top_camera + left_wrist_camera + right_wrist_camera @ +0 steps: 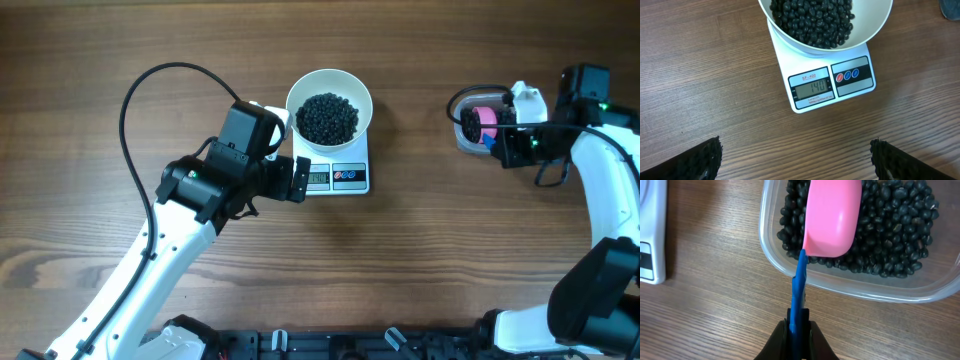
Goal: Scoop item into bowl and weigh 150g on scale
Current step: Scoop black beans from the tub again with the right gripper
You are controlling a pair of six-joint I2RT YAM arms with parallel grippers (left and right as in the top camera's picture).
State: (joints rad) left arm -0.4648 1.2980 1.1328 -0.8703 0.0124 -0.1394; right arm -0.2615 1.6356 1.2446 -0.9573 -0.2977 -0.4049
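Clearly the weighing is close to done. The white bowl sits on the scale near the middle of the table, and a dark heap of beans fills its centre. The display, on the scale's 6 o'clock edge in the overhead view, looks to read 140, a little short of the target by my reckoning.

The left fingers stand wide apart and hold nothing, hovering at about 9 o'clock of the display. Well away at 3 o'clock of the bowl, the right fingers are pressed together on the thin blue handle of the pink scoop. Its cup hangs over the clear tub, where more beans lie loose.

The beans look small, hard, smooth and round, so they will probably roll and scatter if the cup tips. A scoopful should weigh little. The narrow handle is the only sensible place to hold, though it may twist in the grip. A small, level load seems wise for the last top-up, poured slowly over the bowl's centre.
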